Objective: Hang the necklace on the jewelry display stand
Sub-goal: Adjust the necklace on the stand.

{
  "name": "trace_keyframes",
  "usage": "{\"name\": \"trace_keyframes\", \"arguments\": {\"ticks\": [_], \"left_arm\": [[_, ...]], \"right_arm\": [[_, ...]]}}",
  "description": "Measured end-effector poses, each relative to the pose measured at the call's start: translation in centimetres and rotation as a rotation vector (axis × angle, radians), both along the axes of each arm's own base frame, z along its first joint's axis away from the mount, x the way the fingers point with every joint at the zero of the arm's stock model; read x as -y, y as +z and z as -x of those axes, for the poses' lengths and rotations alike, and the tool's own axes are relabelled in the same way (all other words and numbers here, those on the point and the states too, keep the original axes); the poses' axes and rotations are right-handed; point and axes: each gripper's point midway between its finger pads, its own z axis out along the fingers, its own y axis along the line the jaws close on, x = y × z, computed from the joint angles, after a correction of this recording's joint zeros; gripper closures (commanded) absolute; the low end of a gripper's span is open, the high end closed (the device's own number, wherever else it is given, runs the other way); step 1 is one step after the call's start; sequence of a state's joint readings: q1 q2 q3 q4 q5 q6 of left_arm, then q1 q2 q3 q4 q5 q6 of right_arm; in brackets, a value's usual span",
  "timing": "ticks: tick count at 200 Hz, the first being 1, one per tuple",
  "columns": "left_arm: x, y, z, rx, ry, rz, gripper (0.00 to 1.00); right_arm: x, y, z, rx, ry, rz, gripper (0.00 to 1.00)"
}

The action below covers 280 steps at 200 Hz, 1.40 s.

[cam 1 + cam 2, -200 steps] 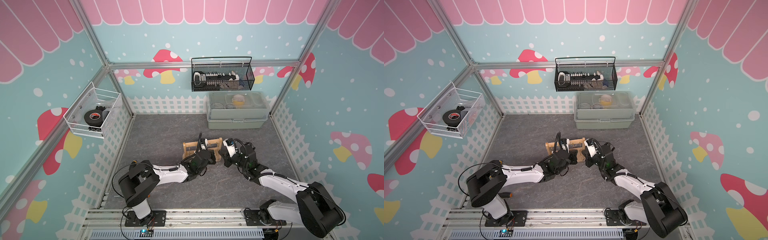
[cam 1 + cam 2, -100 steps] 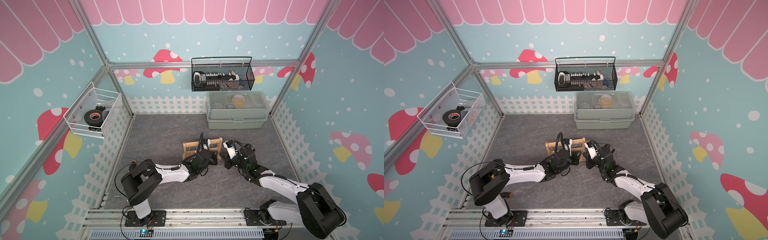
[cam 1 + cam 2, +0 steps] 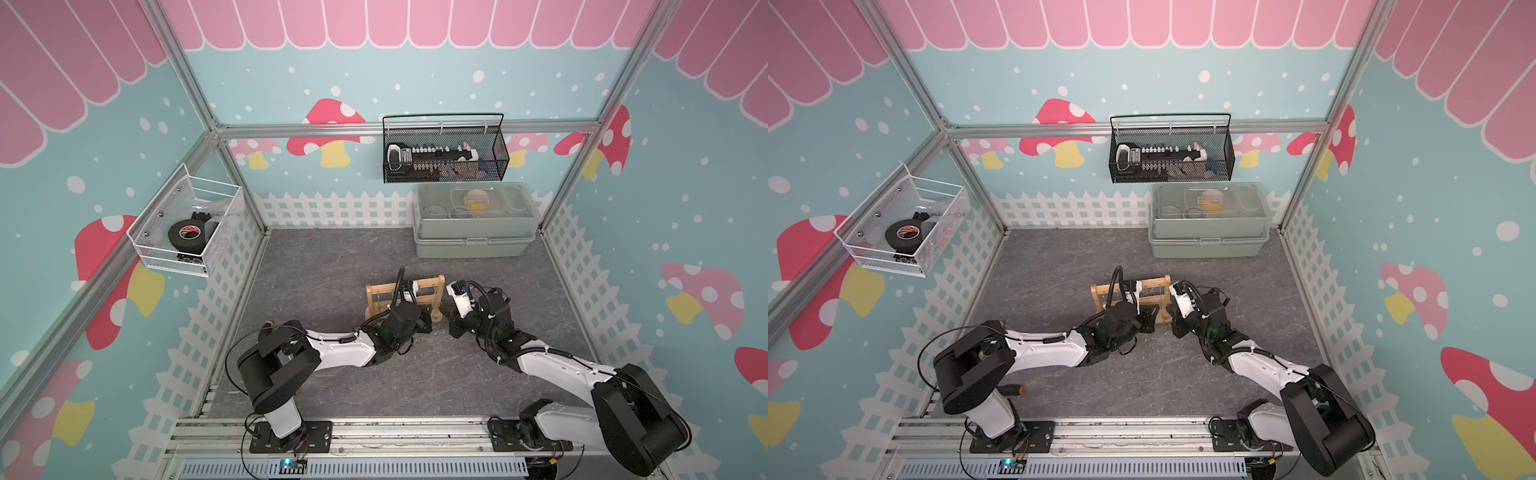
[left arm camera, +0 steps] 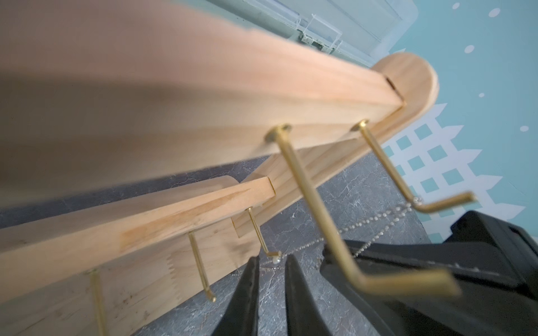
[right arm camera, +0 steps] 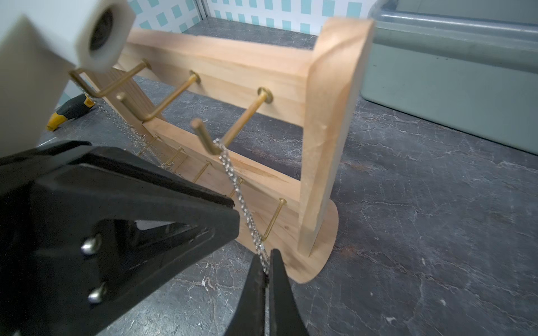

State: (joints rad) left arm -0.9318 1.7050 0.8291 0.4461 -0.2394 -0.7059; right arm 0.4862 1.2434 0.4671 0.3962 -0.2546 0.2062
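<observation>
The necklace [image 5: 233,180], a fine silver chain, runs taut from a gold hook [image 5: 203,136] on the top crossbar of the jewelry display stand [image 5: 329,131] down to the right gripper [image 5: 266,270], whose tips are pinched tight on it just in front of the stand's base. The loop sits in the hook's bend, so the job looks nearly finished; the pull on the chain likely serves to seat it there before letting go. Close beside the right gripper, the left gripper [image 4: 272,261] hovers under the crossbar with its fingers [image 4: 244,296] only narrowly apart and nothing clamped between them (the chain crosses right at their tips, and whether it touches them cannot be told). It appears placed to steady or guide the strand. Room is tight: hook tips jut toward both grippers, a lower row of smaller hooks [image 5: 273,218] stands just behind the chain, and the two grippers crowd each other at the stand's front. The freest way out for the right gripper seems to be back toward its own arm, over the grey floor [image 5: 436,232]. A grey-green lidded box [image 5: 451,87] lies well beyond the stand, far from either gripper.
</observation>
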Motion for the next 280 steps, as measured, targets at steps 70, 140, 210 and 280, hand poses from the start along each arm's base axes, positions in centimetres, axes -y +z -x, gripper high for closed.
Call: {"name": "trace_keyframes", "arguments": {"ticks": [70, 140, 210, 280], "left_arm": [[0.7, 1.0, -0.1, 0.022, -0.009, 0.011, 0.77], [1.6, 1.1, -0.8, 0.028, -0.011, 0.009, 0.77], [2.5, 1.6, -1.2, 0.041, -0.011, 0.016, 0.91], [2.4, 1.6, -1.3, 0.043, -0.005, 0.013, 1.00]], "right_arm": [[0.0, -0.1, 0.0, -0.002, 0.000, 0.001, 0.99], [0.0, -0.1, 0.0, -0.002, 0.001, 0.002, 0.99], [0.0, -0.1, 0.0, 0.000, 0.002, 0.004, 0.99], [0.1, 0.0, -0.1, 0.004, -0.005, 0.006, 0.99]]}}
